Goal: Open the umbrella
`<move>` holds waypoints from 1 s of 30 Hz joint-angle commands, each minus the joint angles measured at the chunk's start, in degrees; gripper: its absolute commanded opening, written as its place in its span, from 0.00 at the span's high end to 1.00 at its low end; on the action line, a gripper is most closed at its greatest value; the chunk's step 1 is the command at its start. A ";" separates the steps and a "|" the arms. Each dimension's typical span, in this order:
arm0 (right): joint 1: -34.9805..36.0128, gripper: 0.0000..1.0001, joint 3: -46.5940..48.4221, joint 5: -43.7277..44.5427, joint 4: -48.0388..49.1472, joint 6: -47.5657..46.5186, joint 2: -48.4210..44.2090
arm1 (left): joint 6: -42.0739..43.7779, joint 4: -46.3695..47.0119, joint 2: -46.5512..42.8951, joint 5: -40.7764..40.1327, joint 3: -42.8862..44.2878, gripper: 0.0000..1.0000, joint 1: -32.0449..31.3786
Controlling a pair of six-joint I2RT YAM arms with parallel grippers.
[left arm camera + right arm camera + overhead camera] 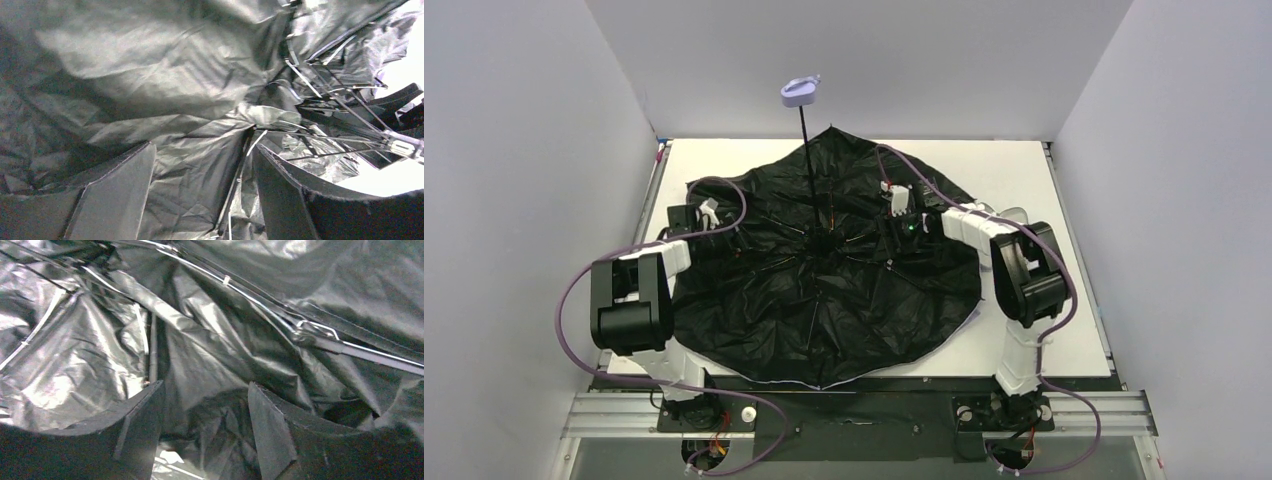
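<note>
On the table [1034, 180], the umbrella [824, 300] lies canopy-down, shaft [810, 165] pointing up, left fingers [115, 195] and right fingers [135, 432] parted, gripping nothing.

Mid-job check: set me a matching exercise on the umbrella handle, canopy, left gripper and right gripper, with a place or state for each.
Things:
1. handle
2. canopy
3. left gripper
4. right gripper

Places or states:
A. spread on the table, black inside up
B. open, over fabric just right of the hub
C. lavender, at the free end of the shaft
D. open, over fabric near the canopy's left edge

Pairs: 1-C, 2-A, 3-D, 4-B.
</note>
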 commanded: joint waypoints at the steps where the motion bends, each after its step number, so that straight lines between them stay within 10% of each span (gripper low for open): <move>1: 0.85 0.41 1.54 -1.36 5.73 -1.77 -10.44 | 4.01 9.98 -6.82 4.10 0.94 0.29 0.01; 10: 0.60 0.25 8.52 2.77 7.74 -7.52 -21.99 | 16.56 12.27 -17.51 1.58 3.74 0.01 -1.58; 20: 4.96 0.00 17.48 5.28 21.20 4.02 -23.29 | 22.54 15.21 -22.19 -4.51 11.84 0.03 -1.24; 30: 16.71 0.00 26.19 13.31 -11.85 -65.30 -27.68 | 12.18 13.19 -22.34 -1.15 15.88 0.03 0.51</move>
